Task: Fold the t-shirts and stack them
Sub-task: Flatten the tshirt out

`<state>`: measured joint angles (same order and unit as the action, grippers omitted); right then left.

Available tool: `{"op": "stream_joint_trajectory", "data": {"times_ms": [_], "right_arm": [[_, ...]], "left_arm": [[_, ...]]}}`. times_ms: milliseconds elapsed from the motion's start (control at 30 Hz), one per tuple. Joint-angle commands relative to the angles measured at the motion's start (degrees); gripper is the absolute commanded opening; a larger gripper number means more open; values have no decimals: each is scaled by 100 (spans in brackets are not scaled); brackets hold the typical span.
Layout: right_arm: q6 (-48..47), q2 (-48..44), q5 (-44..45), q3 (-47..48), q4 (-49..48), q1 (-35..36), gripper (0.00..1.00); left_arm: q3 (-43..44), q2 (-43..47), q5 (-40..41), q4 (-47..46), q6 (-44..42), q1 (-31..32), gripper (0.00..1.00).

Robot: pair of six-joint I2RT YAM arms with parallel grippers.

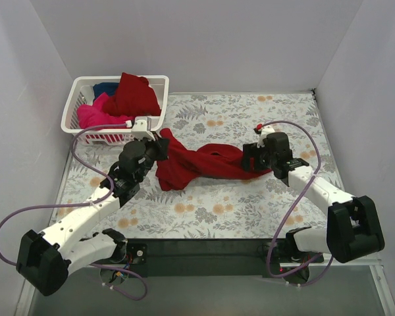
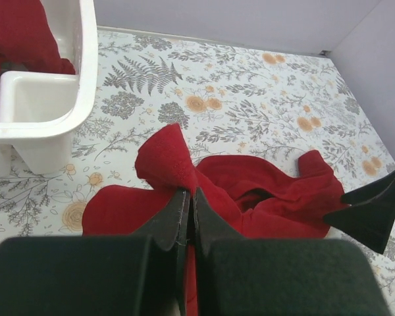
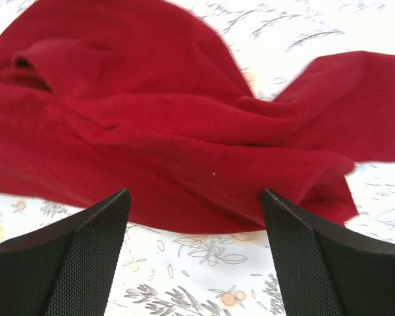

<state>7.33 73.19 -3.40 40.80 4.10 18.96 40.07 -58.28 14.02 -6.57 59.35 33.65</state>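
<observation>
Clamped shut in the left gripper (image 2: pixel 189 197): a raised fold at the left end of the red shirt (image 1: pixel 204 164). Spread wide at the right gripper (image 3: pixel 194 197), jaws apart just beside the right hem; contact not clear. Stretched roughly left to right on the table (image 1: pixel 250 118), between both grippers. Crumpled and twisted, plain deep red. Behind the left gripper, the basket (image 1: pixel 76 105), holding a second red shirt (image 1: pixel 133 92), a pink shirt (image 1: pixel 92 113) and a blue shirt (image 1: pixel 105 87).
</observation>
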Motion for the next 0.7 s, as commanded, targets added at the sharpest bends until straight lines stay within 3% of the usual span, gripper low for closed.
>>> {"op": "stream_joint_trajectory", "data": {"times_ms": [0, 267, 667], "right_arm": [[119, 126, -767, -185, -348, -6, 72], [225, -384, -916, -415, -533, 11, 72], [207, 73, -277, -397, -743, 38, 71]], "left_arm": [[-35, 54, 215, 32, -152, -60, 0], [18, -113, 285, 121, -214, -113, 0], [44, -333, 268, 173, -222, -122, 0]]}}
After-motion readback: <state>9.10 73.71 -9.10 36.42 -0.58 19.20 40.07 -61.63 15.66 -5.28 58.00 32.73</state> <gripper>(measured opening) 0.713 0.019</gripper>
